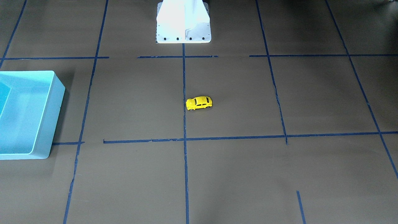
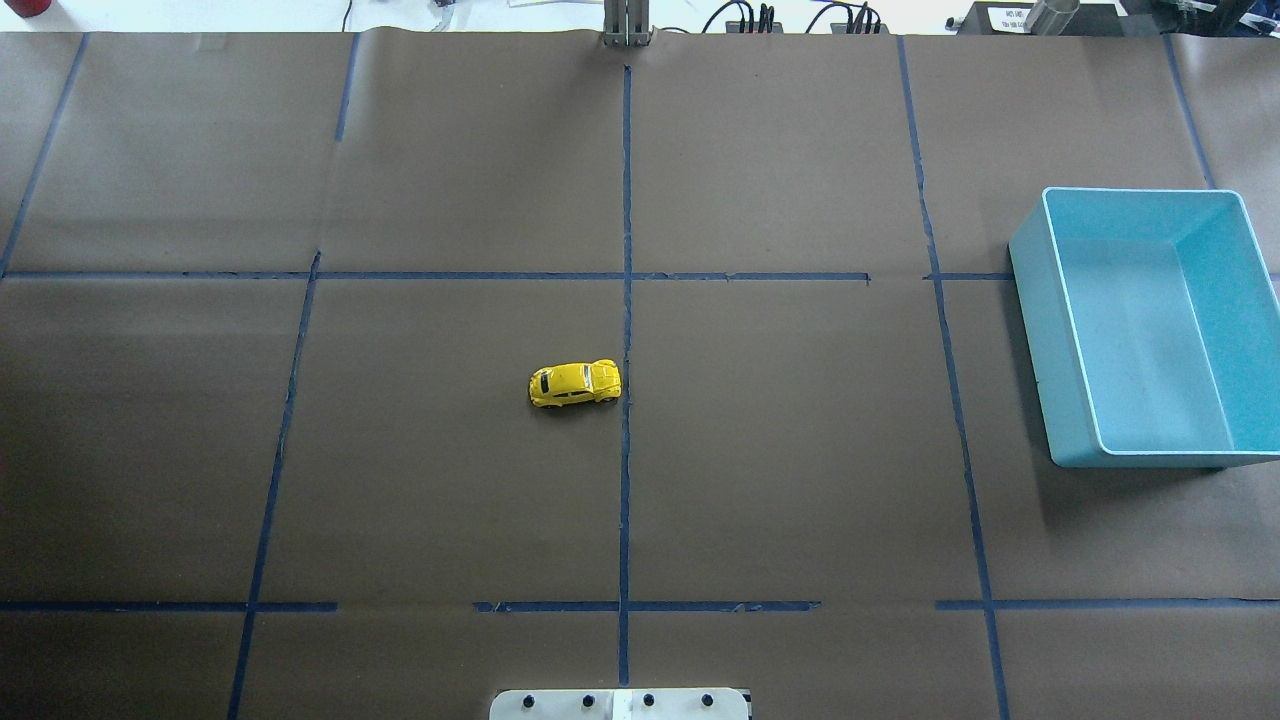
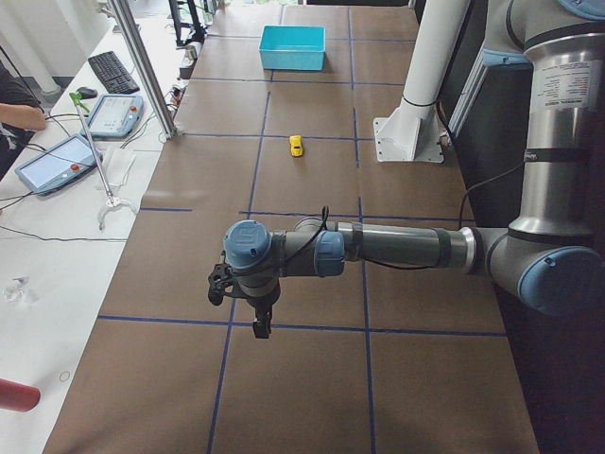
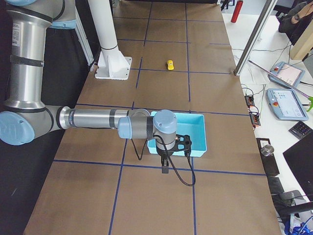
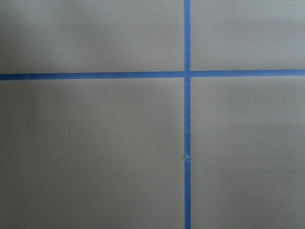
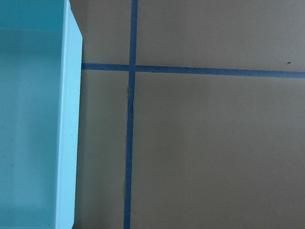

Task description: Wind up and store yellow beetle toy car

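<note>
The yellow beetle toy car (image 2: pixel 575 384) stands alone on the brown table near the centre tape line; it also shows in the front-facing view (image 1: pixel 199 103) and small in both side views (image 3: pixel 297 146) (image 4: pixel 170 64). The light blue bin (image 2: pixel 1150 325) stands empty at the table's right end. My left gripper (image 3: pixel 262 326) hangs over the table's left end, far from the car; I cannot tell if it is open or shut. My right gripper (image 4: pixel 165 169) hangs just beside the bin's near wall (image 4: pixel 176 148); I cannot tell its state either. Neither wrist view shows fingers.
Blue tape lines (image 2: pixel 626 300) divide the brown paper into squares. The white robot base (image 1: pixel 183 21) stands at the table's robot-side edge. The right wrist view shows the bin's wall (image 6: pixel 66 129) at its left. Tablets and cables lie beyond the far edge (image 3: pixel 71 156).
</note>
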`<state>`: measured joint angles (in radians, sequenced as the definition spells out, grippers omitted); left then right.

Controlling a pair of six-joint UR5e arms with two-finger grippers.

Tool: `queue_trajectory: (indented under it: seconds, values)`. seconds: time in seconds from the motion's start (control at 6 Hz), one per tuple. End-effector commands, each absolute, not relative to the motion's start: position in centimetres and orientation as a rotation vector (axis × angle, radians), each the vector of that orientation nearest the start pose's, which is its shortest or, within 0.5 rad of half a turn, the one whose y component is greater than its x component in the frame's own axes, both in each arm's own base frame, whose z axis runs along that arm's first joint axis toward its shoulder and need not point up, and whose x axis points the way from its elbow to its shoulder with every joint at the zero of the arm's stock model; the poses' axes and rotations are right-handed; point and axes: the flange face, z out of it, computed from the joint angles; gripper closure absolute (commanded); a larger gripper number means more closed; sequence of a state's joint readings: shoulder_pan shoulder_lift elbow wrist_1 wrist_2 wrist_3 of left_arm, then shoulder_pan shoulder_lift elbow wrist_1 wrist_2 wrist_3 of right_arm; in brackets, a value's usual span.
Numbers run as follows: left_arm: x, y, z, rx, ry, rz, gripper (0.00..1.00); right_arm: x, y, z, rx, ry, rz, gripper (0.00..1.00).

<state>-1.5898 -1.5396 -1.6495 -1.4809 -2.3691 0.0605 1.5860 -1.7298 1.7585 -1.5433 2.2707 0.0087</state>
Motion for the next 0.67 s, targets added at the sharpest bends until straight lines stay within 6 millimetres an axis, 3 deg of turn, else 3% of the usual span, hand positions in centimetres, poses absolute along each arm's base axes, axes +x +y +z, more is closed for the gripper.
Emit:
queue_trajectory:
  seconds: [0.0,0.5]
  values:
    - [-6.32,-47.5,64.26,-0.02,0.792,0.034,0.0,7.52,-42.73,64.2,0.055,-0.698,0.003,0.0]
    - [-6.27,-47.69,63.97,-0.015,0.778,0.038,0.0,7.52,-42.73,64.2,0.054,-0.698,0.004,0.0]
